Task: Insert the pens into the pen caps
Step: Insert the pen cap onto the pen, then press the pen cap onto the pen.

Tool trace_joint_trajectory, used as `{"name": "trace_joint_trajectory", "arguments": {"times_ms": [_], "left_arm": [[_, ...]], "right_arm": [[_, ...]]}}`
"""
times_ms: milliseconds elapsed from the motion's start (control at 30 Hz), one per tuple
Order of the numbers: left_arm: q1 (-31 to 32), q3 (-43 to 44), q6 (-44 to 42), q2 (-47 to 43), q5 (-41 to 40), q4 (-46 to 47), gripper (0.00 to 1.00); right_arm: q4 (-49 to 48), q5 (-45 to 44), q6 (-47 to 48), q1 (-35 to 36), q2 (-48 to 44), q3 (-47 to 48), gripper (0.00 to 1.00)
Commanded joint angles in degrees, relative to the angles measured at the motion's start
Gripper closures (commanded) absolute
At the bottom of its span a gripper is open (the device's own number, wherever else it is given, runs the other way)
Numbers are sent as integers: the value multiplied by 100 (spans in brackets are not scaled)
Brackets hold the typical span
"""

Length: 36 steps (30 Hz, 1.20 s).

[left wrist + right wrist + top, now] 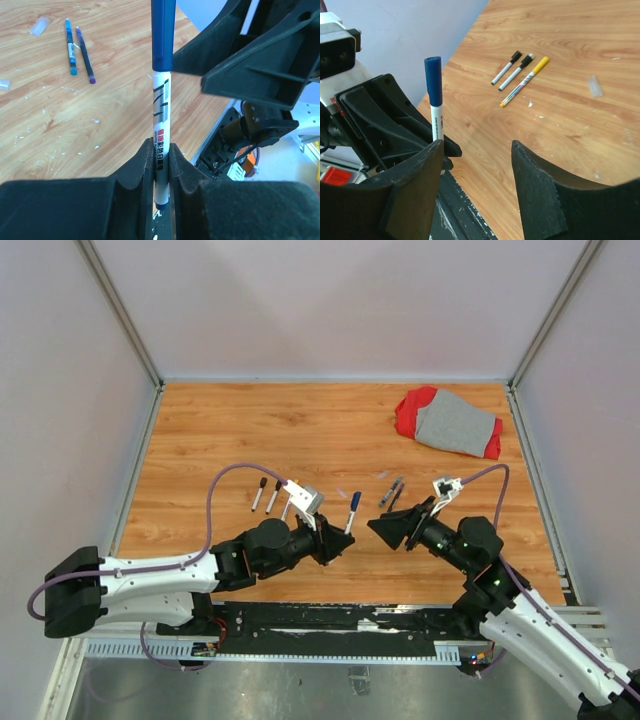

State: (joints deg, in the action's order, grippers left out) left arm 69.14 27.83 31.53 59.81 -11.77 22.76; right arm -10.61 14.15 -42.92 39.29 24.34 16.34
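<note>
A: White plastic, that pen [161, 115]: light, stiff, slick, I'd guess. Where to grip?

B: Low on the barrel, where the left tool [160, 165] clamps it, upright, blue cap [163, 35] above. The right tool [477, 165] faces it, jaws apart, empty. Both arms reach low, wrists turned inward. Beyond, five pens [515, 72] lie on the desk [580, 130].

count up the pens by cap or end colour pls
black-capped pens: 2
yellow-capped pen: 1
dark blue-capped pen, held upright: 1
light blue pen: 1
dark pen with purple ends: 1
total: 6
</note>
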Motion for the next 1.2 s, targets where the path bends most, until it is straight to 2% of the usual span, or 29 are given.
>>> {"name": "trace_joint_trajectory", "arguments": {"times_ms": [0,133,267,500,667,1033,1167], "left_arm": [[20,-24,-42,-135,-162,17,99],[20,-7,-24,-141,-223,-66,99],[24,32,-24,-129,-227,-139,100],[25,79,16,-102,-282,-232,100],[21,147,30,-36,-291,-290,100],[20,178,-2,-15,-304,-313,99],[20,170,2,8,-274,-284,99]], "right_arm": [[999,-778,682,48,-249,550,42],[1512,-907,963,-20,-122,1039,40],[1633,-547,926,-383,188,1330,40],[993,845,501,-1286,534,1447,38],[612,1476,328,-1749,889,1609,37],[433,1895,468,-1826,1810,2233,28],[423,1731,447,-1469,2020,2338,27]]}}
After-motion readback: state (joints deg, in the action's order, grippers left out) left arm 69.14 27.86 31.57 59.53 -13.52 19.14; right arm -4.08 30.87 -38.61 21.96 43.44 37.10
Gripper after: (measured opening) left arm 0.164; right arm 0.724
